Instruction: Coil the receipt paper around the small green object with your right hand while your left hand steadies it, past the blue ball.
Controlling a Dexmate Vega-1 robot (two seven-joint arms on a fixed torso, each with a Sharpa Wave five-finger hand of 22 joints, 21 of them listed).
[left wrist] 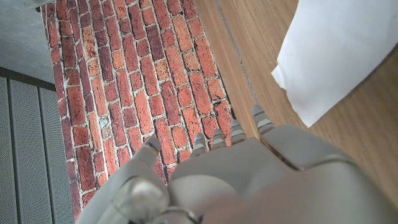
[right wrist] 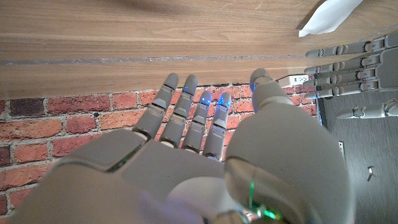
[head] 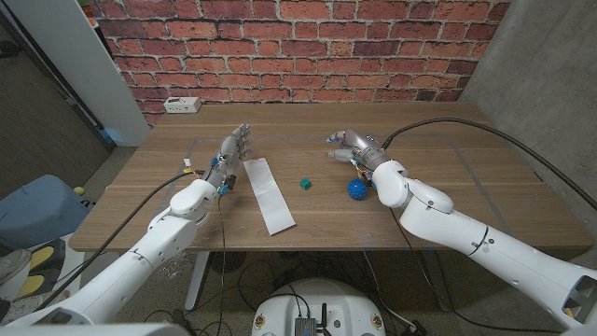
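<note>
Lying flat near the table's front edge, the receipt paper stretched away between both hands; to its right sat the small green object, just left of the blue ball. Farther back, the left hand and right hand were released, fingers spread, grasping nothing.

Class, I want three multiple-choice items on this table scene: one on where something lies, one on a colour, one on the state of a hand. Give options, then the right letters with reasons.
1. Where is the small green cube?
A. between the white receipt paper strip and the spiky blue ball
B. on the paper
C. behind the white power strip

2. What colour is the ball?
A. red
B. blue
C. yellow

3. How is the right hand?
A. gripping the paper
B. holding the ball
C. open, holding nothing

Answers: 1 A, the head view shows the cube on bare wood between them. 2 B, it is plainly blue. 3 C, its fingers are spread, nothing in them.
</note>
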